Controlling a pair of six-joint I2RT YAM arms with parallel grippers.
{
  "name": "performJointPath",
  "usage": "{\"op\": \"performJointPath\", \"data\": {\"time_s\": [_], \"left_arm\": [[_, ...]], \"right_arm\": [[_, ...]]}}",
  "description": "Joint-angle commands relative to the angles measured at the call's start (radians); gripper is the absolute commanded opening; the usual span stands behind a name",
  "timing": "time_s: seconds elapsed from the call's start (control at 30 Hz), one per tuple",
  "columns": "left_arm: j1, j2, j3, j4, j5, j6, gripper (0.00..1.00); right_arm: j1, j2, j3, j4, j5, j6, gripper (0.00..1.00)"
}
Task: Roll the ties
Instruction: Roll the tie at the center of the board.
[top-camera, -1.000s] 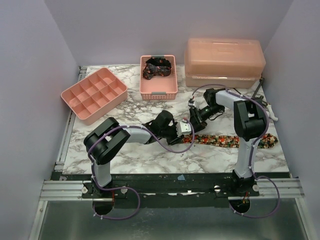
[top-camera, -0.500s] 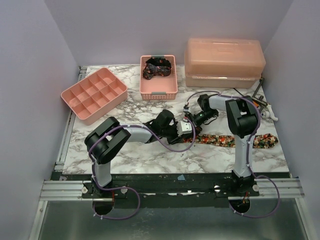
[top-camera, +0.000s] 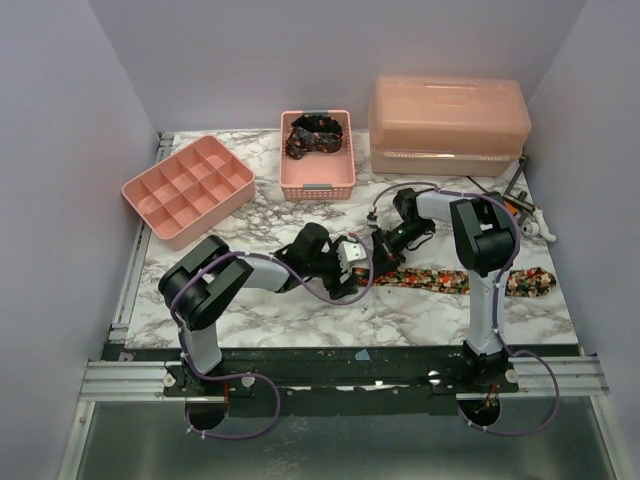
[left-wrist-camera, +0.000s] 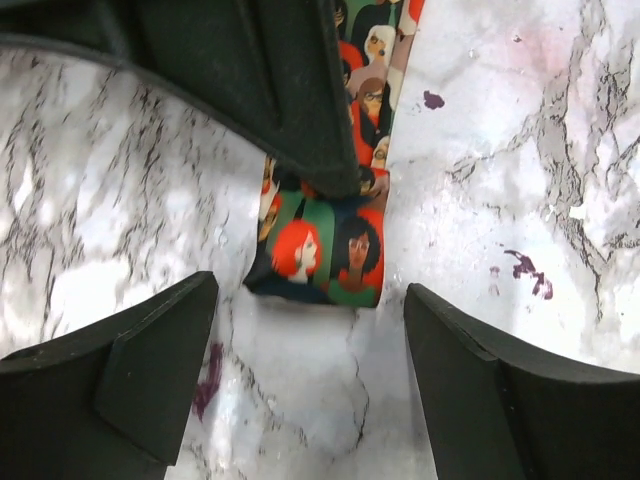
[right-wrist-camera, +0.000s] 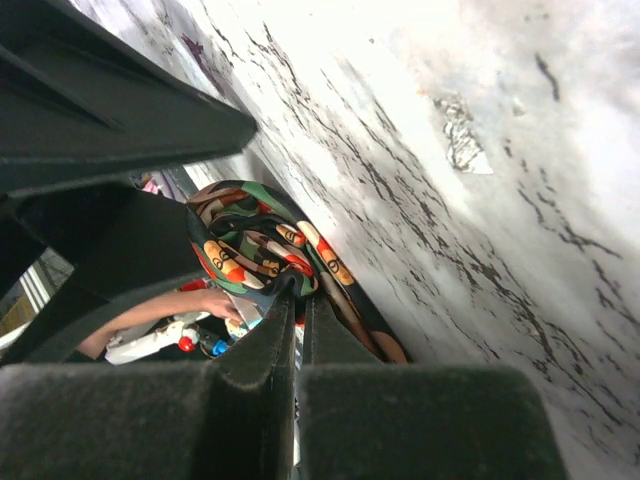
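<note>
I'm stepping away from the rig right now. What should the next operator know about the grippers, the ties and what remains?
The left gripper is open, straddling one end of the printed tie without gripping it.
The right gripper is shut on that tie just behind the same end.
The rest of the printed tie lies flat and unrolled on the table.
The dark tie sits coiled in the pink basket.
Done: apparently the dark tie. Left: roll the printed tie.

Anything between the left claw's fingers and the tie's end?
No. The left wrist view shows only bare marble table on either side of the tie, whose end sits inside the open left claw, untouched.
</note>
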Motion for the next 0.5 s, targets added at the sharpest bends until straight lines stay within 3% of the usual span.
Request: {"op": "performJointPath", "data": {"time_s": [0.0, 0.17, 0.37, 0.47], "left_arm": [[0.016, -0.036, -0.089, 0.164, 0.045, -0.073, 0.79], [0.017, -0.005, -0.137, 0.288, 0.060, -0.069, 0.76], [0.017, 0.071, -0.137, 0.395, 0.081, -0.018, 0.60], [0.016, 0.096, -0.132, 0.448, 0.097, 0.009, 0.56]], "right_arm": [[0.010, 0.029, -0.033, 0.078, 0.250, -0.027, 0.01], [0.010, 0.034, -0.049, 0.096, 0.335, -0.032, 0.01], [0.010, 0.065, -0.016, 0.075, 0.383, -0.045, 0.01], [0.009, 0.077, 0.003, 0.063, 0.396, -0.048, 0.01]]}}
